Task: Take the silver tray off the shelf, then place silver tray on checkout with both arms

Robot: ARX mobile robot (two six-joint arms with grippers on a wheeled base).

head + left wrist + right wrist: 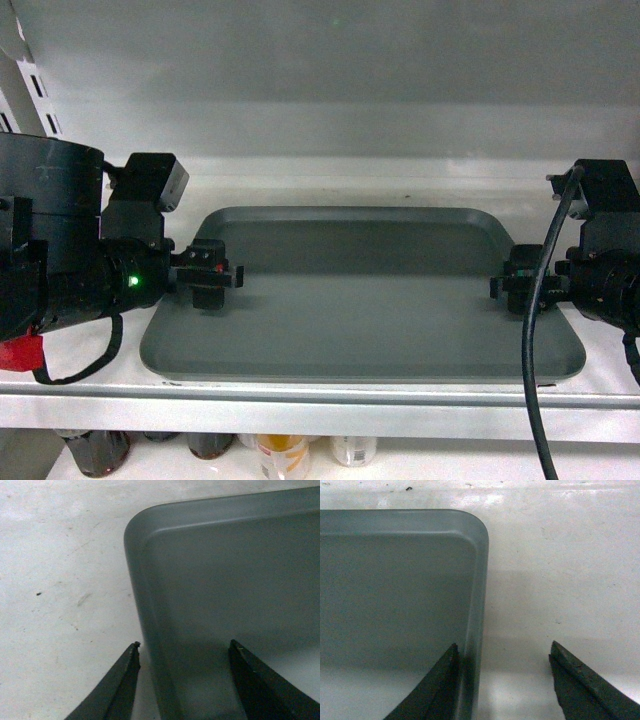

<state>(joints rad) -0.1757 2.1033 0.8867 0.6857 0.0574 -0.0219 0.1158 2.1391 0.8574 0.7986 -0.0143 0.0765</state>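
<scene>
Tray (360, 300) is lying flat on the shelf (400, 180), long axis running 9-to-3. Left gripper (207, 277) is sitting at its 9 o'clock end, right gripper (518, 284) at 3 o'clock, equally near. Both are spread apart, each straddling a short-side rim, nothing clamped yet.

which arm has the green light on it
The left arm, at the tray's left edge. A green light glows on its wrist, with a red block below. The right arm shows no light, only a black cable.
</scene>
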